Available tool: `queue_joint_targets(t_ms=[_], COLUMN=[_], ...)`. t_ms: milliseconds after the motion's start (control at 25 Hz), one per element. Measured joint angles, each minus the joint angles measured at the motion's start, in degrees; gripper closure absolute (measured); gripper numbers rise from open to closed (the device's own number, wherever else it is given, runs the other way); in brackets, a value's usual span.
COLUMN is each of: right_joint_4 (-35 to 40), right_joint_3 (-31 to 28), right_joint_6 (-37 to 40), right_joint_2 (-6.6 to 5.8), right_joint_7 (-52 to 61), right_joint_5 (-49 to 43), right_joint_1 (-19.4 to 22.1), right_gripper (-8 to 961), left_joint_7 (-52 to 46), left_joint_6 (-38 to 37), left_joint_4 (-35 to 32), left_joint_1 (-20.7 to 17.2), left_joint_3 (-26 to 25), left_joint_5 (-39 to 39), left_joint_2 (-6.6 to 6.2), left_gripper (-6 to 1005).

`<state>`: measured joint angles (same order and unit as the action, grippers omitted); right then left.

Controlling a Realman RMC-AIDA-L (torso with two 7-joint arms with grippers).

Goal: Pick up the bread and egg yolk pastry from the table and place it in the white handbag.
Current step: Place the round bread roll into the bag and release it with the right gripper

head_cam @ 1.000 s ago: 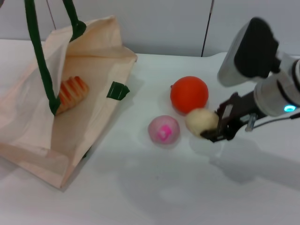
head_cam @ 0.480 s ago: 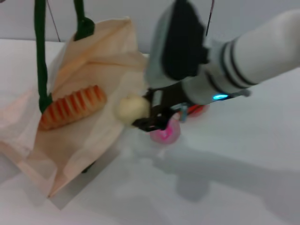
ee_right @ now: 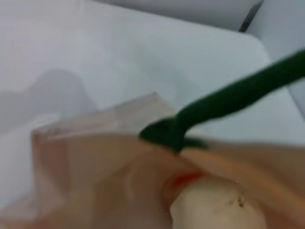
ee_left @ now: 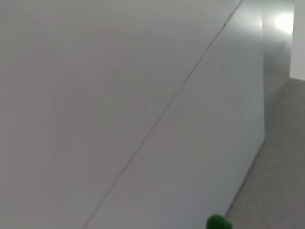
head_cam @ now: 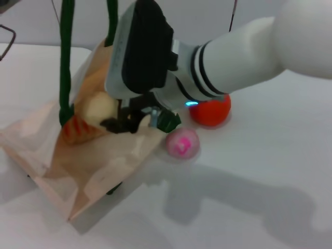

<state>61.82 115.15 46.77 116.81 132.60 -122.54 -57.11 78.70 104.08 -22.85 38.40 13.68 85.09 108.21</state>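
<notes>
White table (head_cam: 249,197); your right tool (head_cam: 115,118) grips the pastry (head_cam: 99,108) inside the handbag (head_cam: 98,161) mouth, above the bread (head_cam: 78,128). Left tool unseen.

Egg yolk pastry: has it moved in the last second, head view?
Yes. The egg yolk pastry, shut in the right claw, went from beside the orange ball leftward into the white handbag mouth, by the bread.
</notes>
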Motion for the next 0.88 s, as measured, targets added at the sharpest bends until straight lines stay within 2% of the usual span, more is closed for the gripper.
queue_joint_targets(t_ms=[240,360,480,800,880], right_joint_4=[-11.17,-15.34,-17.31,-17.78,-17.49], right_joint_3=[4.25,5.48,6.26,6.58,6.91], right_joint_6=[-13.24,-17.36,-20.70,-23.56,-23.33], right_joint_2=[0.39,0.39,0.39,0.32,0.24], right_joint_7=[0.36,0.36,0.32,0.34,0.09], right_joint_5=[2.66,4.44,4.84,5.66,7.00], right_joint_1=[-3.18,-4.21,-4.38,-3.27,-3.17], right_gripper=[434,433,435,441,412], left_joint_7=[-0.07,-0.35,-0.63,-0.56,-0.41], left_joint_6=[1.79,2.93,3.67,3.83,3.73], left_joint_4=[0.00,0.00,0.00,0.00,0.00], left_joint_1=[0.96,1.13,1.22,0.68,0.42], left_joint_3=[0.62,0.61,0.45,-0.21,-0.26], left_joint_5=[-0.02,0.25,0.57,0.80,1.08], left_joint_2=[0.55,0.65,0.66,0.52,0.47], left_gripper=[877,877,877,877,877])
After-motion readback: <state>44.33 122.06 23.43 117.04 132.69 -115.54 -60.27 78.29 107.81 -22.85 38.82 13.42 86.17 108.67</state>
